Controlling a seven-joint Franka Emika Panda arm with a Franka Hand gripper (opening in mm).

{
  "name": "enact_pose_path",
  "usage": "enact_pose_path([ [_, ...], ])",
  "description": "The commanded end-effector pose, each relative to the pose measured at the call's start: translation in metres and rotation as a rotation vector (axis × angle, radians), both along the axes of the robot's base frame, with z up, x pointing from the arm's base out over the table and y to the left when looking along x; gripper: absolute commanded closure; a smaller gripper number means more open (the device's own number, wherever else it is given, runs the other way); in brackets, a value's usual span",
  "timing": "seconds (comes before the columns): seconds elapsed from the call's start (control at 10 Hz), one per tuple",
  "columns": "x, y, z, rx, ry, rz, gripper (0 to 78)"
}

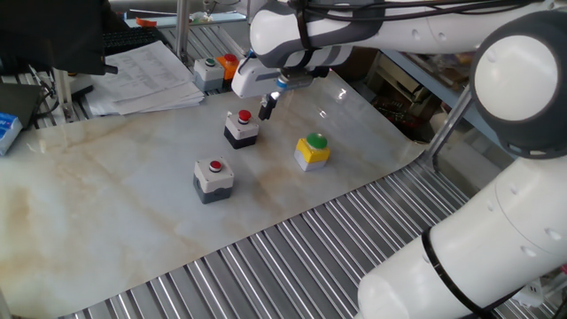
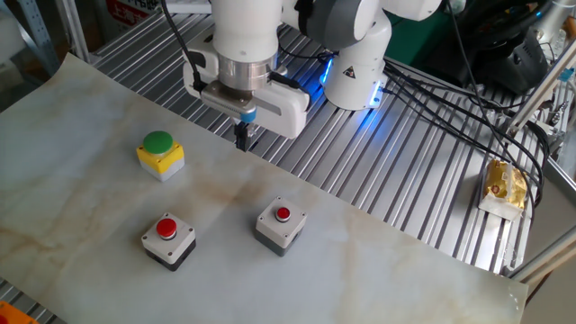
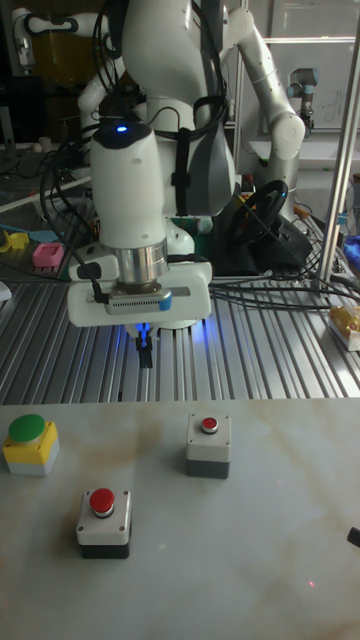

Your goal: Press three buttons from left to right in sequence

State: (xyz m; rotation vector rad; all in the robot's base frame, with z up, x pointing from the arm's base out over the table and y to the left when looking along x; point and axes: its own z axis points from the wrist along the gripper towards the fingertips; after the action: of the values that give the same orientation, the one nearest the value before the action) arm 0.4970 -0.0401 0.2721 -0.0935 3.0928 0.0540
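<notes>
Three button boxes stand on the marble sheet. One light-grey box with a red button (image 1: 242,128) (image 2: 281,225) (image 3: 208,444) is nearest the robot's base. A second grey box with a red button (image 1: 213,177) (image 2: 168,240) (image 3: 104,520) stands further out. The yellow box with the green dome (image 1: 313,149) (image 2: 160,153) (image 3: 31,443) stands apart from both. My gripper (image 1: 266,108) (image 2: 241,138) (image 3: 145,355) hangs in the air near the sheet's edge, between the first grey box and the yellow box. It touches nothing. Its dark fingertips are pressed together, shut and holding nothing.
A grey box with a small green button (image 1: 208,71) and an orange box (image 1: 229,64) sit off the sheet beside a stack of papers (image 1: 146,78). Ribbed metal table (image 2: 387,171) surrounds the sheet. Cables (image 2: 450,108) run behind the arm.
</notes>
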Motion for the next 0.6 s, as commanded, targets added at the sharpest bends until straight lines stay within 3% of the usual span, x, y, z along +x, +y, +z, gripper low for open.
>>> enact_pose_path([
  [0.1,0.002,-0.001,-0.003,0.0,-0.009,-0.003,77.6],
  [0.6,0.006,-0.003,-0.014,0.003,-0.026,-0.008,77.6],
])
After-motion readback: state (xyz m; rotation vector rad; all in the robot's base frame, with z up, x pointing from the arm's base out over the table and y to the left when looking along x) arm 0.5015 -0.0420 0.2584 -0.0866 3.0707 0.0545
